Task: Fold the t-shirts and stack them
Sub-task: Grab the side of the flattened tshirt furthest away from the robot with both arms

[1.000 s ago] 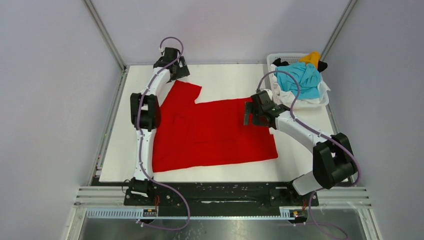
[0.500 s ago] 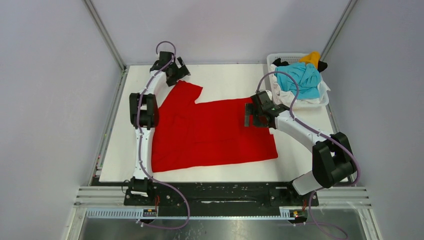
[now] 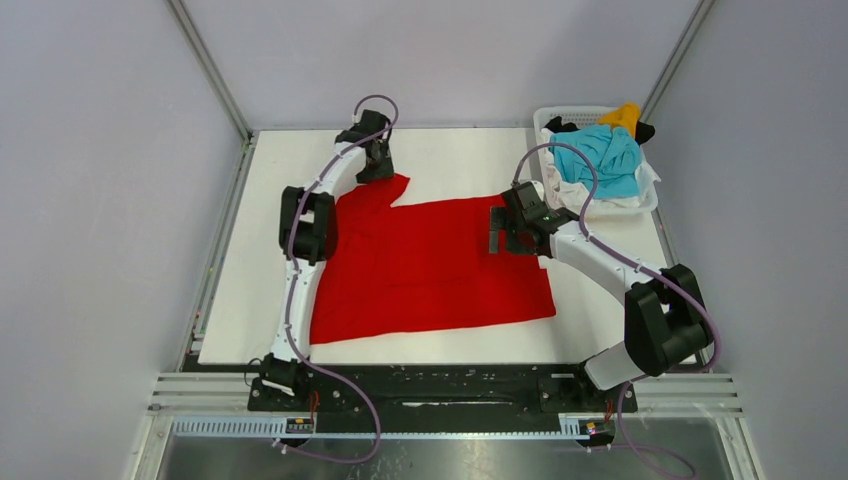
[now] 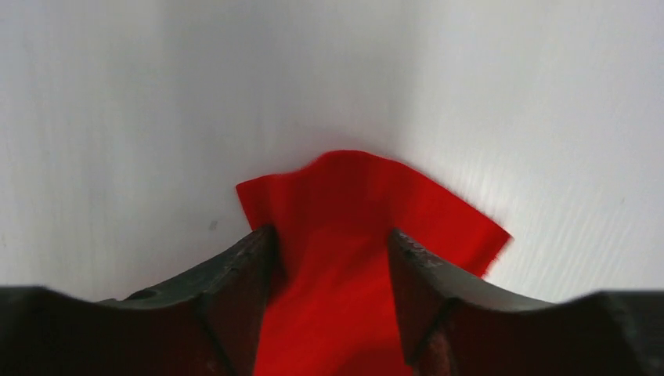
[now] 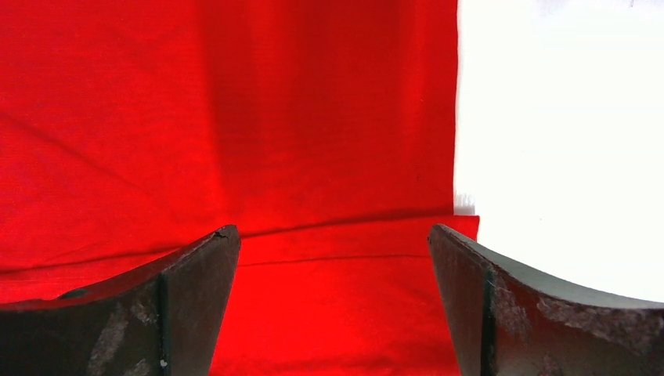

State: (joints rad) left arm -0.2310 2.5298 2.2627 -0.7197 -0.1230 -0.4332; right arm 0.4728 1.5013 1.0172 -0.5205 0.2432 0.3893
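The large red t-shirt [image 3: 430, 265] lies spread flat on the white table [image 3: 450, 160], with one sleeve [image 3: 392, 188] pointing to the far side. My left gripper [image 3: 378, 165] sits at that sleeve's tip. In the left wrist view its jaws [image 4: 330, 231] are drawn in around the sleeve [image 4: 352, 196], and red cloth fills the gap between them. My right gripper [image 3: 497, 232] hovers open over the shirt's right edge. In the right wrist view the red cloth [image 5: 235, 117] lies flat between its wide fingers [image 5: 333, 229].
A white plastic basket [image 3: 545, 112] stands at the far right corner. It holds a turquoise shirt [image 3: 600, 160], a yellow-orange one [image 3: 627, 115], and black [image 3: 560, 125] and white [image 3: 575, 192] cloth. Grey walls enclose the table on three sides.
My left gripper moved right and nearer along the far edge, and its jaws narrowed around the sleeve. The sleeve and the shirt's left edge shifted right. The right arm stayed put.
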